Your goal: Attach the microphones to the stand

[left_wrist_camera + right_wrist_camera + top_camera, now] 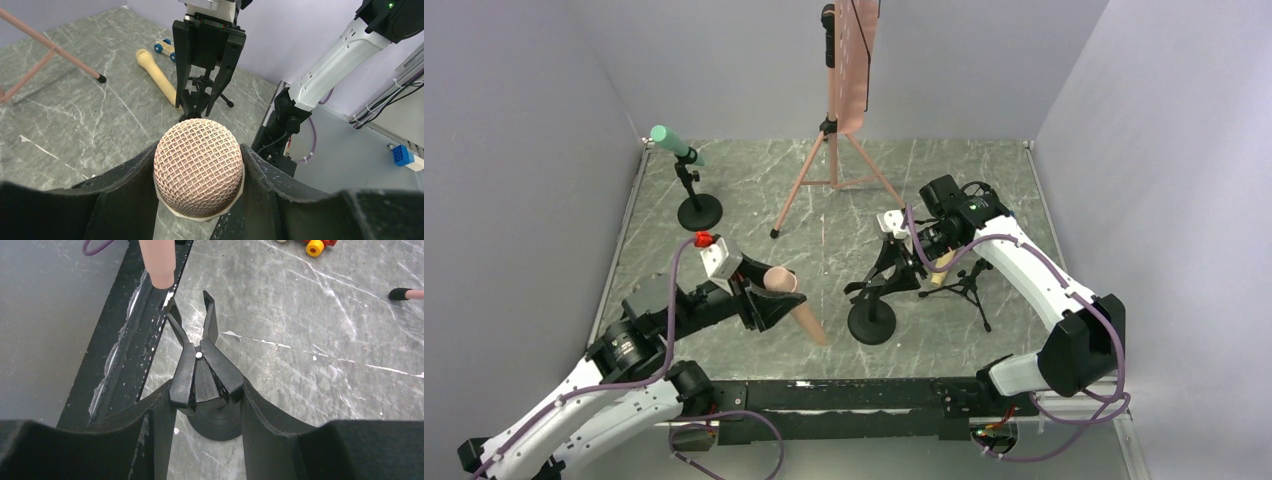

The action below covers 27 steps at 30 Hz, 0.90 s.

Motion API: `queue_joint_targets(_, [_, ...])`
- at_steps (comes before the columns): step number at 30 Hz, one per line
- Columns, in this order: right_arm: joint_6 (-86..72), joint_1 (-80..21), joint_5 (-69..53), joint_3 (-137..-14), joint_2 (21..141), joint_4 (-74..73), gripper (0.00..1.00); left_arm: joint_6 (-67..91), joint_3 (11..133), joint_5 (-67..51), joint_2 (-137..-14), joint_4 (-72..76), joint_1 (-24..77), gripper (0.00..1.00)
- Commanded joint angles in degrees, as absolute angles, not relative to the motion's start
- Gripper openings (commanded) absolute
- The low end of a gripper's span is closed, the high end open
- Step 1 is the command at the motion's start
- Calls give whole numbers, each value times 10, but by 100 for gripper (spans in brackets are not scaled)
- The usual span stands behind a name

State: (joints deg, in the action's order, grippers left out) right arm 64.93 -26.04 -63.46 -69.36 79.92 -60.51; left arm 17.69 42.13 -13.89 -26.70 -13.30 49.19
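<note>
My left gripper [199, 155] is shut on the pale pink microphone [198, 167], gripping just behind its mesh head. The microphone's handle [805, 318] slants down toward the table. My right gripper [206, 390] is shut on the black clip [202, 372] of a round-based stand [872, 322], and the clip's two prongs point left, empty. The pink handle's tip [159, 262] hangs just beyond the prongs. A teal-green microphone [671, 143] sits in another stand [699, 212] at the back left. The tan-yellow microphone [157, 75] lies on the table behind my right gripper [892, 265].
A pink tripod music stand [834, 170] rises at the back centre, with one foot [400, 293] near the stand. A small black tripod [969, 285] stands under the right arm. A multicoloured block toy [315, 246] lies farther back. The black base rail [125, 340] runs along the near edge.
</note>
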Motion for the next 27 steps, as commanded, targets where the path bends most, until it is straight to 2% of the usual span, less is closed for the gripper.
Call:
queue_joint_targets(1, [657, -264, -661, -692, 776, -603, 36, 164, 459, -149, -290, -74, 491, 0])
queue_joint_targets(7, [656, -264, -660, -693, 778, -604, 35, 128, 496, -157, -359, -46, 491, 0])
queue_joint_targets(12, [657, -264, -661, -695, 782, -607, 31, 109, 534, -180, -419, -43, 491, 0])
queue_joint_targets(27, [656, -264, -661, -696, 781, -610, 21, 108, 546, -232, -494, 26, 491, 0])
